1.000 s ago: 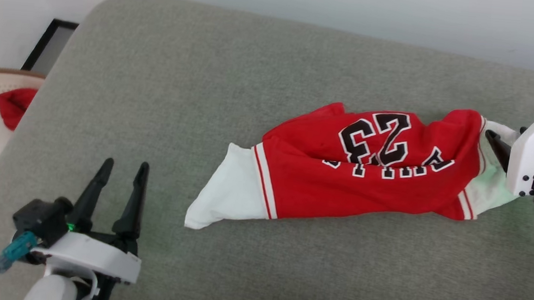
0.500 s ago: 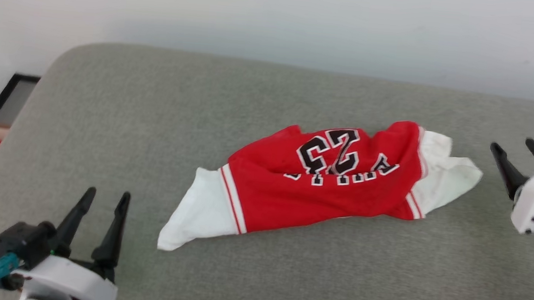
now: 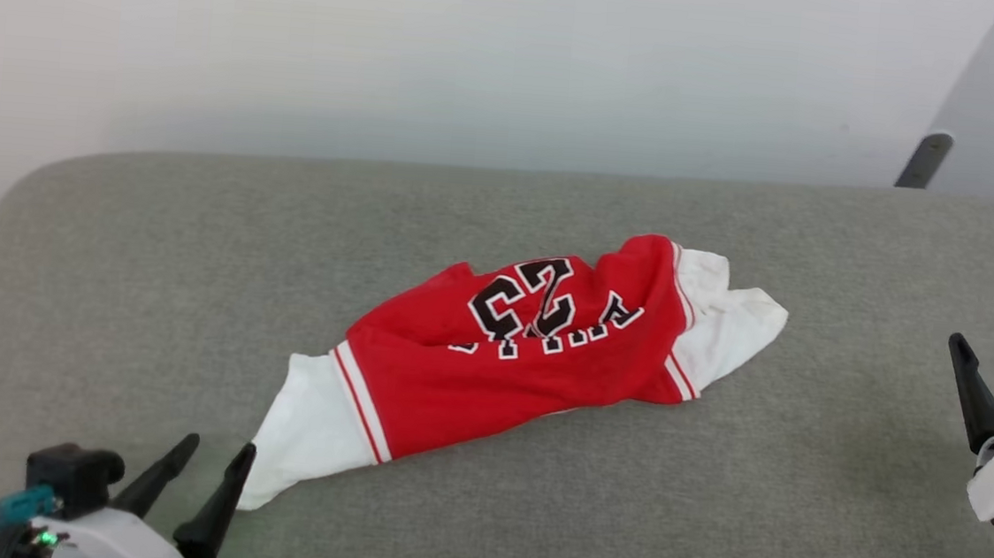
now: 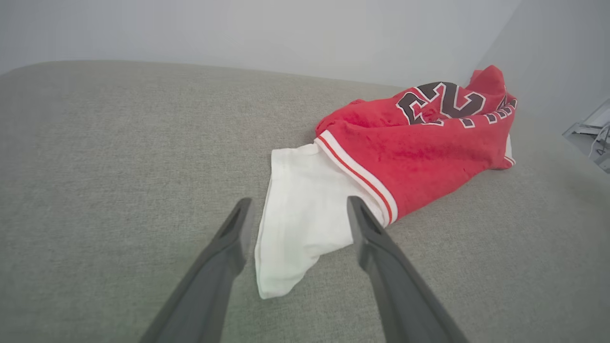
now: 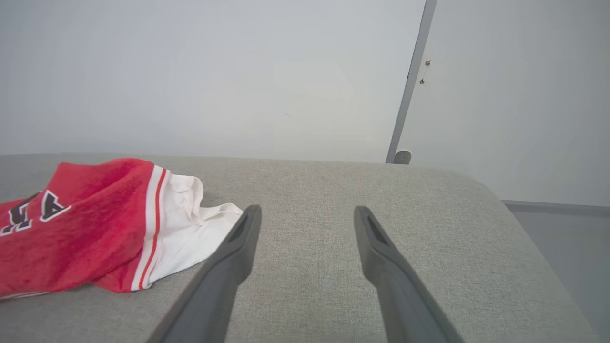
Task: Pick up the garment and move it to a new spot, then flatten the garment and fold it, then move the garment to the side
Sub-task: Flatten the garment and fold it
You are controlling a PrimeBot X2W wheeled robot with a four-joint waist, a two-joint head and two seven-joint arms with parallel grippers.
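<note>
Grey-green woven upholstery, fine-napped, covers a padded cushion with rounded corners. Pale smooth wall behind.

Garment lies near the cushion's middle, bunched into a long rumpled roll running from near left to far right. Red body looks fleecy. Black, white-edged "23" and partial letters face up, creased. White sleeves, a smoother knit, spill flat from both ends past red-striped white trim.

Left gripper: jaws spread, empty, tips just beside the near sleeve. In the left wrist view the sleeve end shows between the two fingers; contact unclear.

Right gripper: jaws spread, empty, well apart from the far sleeve.
</note>
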